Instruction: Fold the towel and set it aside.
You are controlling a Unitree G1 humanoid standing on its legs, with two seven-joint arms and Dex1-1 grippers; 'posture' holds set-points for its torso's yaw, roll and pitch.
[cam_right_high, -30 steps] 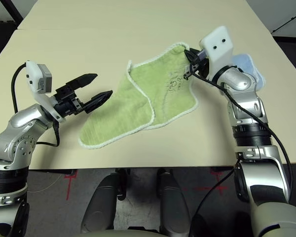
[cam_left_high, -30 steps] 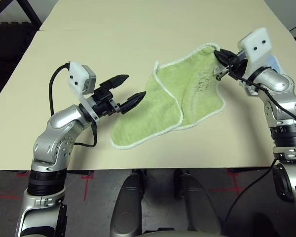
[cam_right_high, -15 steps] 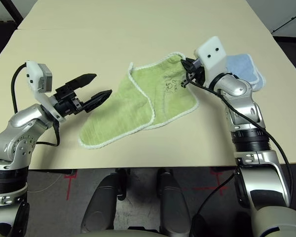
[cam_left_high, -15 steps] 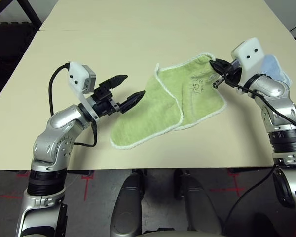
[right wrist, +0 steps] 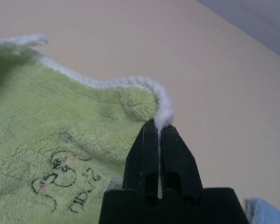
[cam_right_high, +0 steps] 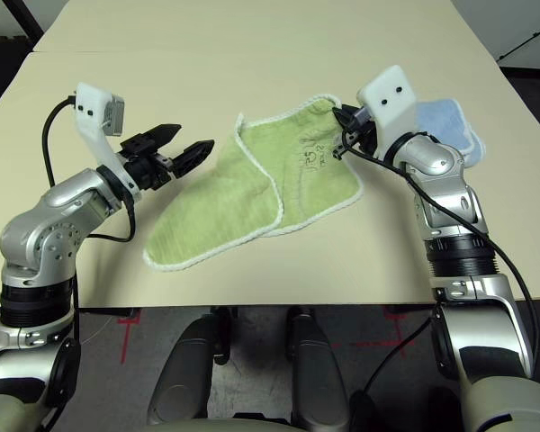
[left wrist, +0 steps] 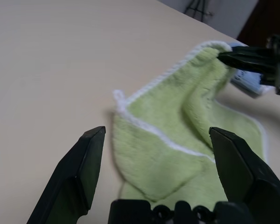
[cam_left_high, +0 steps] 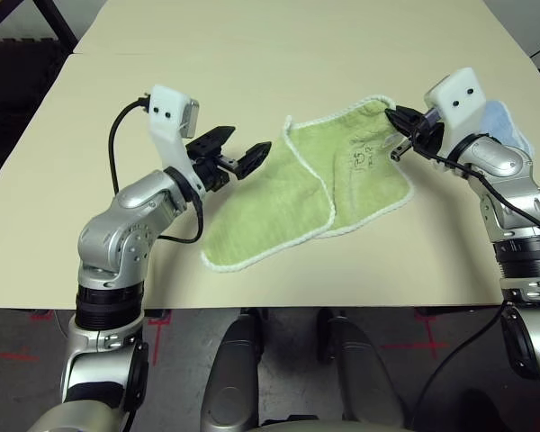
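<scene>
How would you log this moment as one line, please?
left gripper: open beside towel | right gripper: shut on towel corner | towel: partly folded

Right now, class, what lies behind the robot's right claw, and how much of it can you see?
A light blue terry towel lies flat on the beige table behind the right claw; the wrist camera block covers its near part.

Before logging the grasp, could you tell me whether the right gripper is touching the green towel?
Touching: in the right wrist view the right gripper is shut on the towel at its white-edged corner.
</scene>
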